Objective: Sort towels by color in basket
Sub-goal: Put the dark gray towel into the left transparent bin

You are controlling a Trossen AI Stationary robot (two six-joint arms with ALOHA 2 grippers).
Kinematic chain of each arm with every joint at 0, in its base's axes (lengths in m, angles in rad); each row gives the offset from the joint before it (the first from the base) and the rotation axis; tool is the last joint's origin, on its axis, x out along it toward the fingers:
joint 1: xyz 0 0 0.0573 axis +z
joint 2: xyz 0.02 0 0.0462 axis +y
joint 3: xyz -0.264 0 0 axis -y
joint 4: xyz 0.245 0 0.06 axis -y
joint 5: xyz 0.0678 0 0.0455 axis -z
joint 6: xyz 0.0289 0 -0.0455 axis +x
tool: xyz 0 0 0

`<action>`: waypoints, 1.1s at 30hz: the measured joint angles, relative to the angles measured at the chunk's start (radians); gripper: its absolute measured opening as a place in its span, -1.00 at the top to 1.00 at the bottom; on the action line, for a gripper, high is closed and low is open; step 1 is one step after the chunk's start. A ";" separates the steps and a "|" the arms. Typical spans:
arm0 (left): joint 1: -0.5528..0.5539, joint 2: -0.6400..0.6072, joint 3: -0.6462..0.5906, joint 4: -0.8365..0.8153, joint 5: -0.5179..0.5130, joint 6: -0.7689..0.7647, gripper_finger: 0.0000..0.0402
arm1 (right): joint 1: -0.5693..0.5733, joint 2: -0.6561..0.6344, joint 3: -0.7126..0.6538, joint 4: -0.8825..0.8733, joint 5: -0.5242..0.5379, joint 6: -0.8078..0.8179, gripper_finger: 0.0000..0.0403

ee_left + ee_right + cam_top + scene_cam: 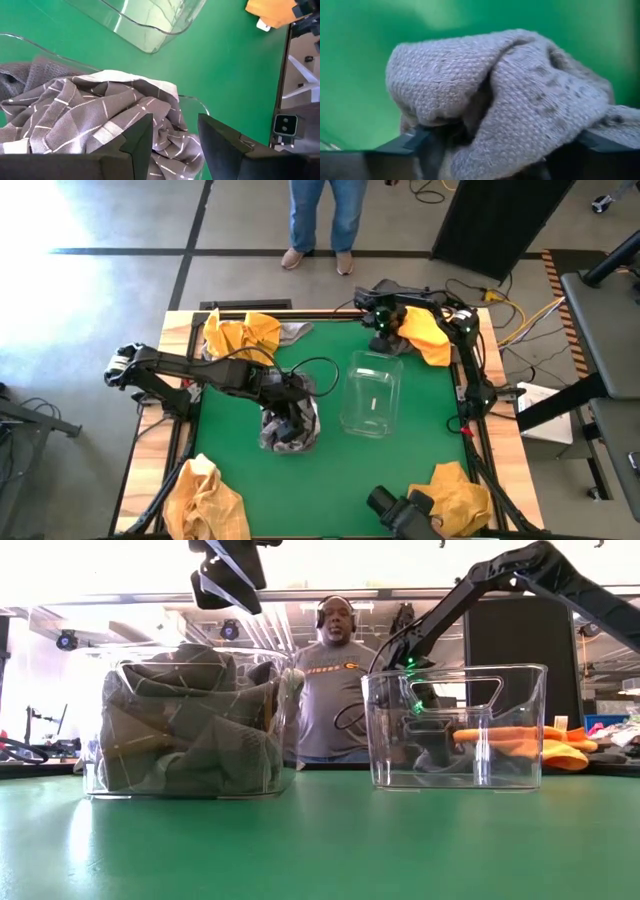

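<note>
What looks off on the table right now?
Nothing damaged. The grey towels fill one basket to its rim, the other basket is empty, and the yellow towels lie bunched at the table's four corners. One stray grey towel lies against the far-left yellow one.

The two clear plastic rectangular baskets (455, 725) are glossy and smooth, catching reflections. The grey woven cloth towels (95, 120) look matt and coarse, one with pale stitched lines. The mustard-yellow cloth towels (240, 335) look soft and crumpled. The green tabletop (420, 430) is matt and smooth, edged in pale wood.
</note>
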 joint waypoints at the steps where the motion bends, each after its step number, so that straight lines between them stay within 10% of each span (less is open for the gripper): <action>1: 0.000 0.000 0.000 0.000 0.002 0.005 0.30 | 0.000 -0.006 0.000 0.010 0.000 0.006 -0.19; 11: 0.005 -0.024 0.000 -0.022 -0.003 0.060 0.34 | 0.030 -0.178 -0.002 0.049 -0.002 0.042 0.88; 33: 0.118 -0.121 -0.001 -0.032 -0.088 0.299 0.16 | 0.092 -0.677 -0.190 0.209 0.104 0.219 0.91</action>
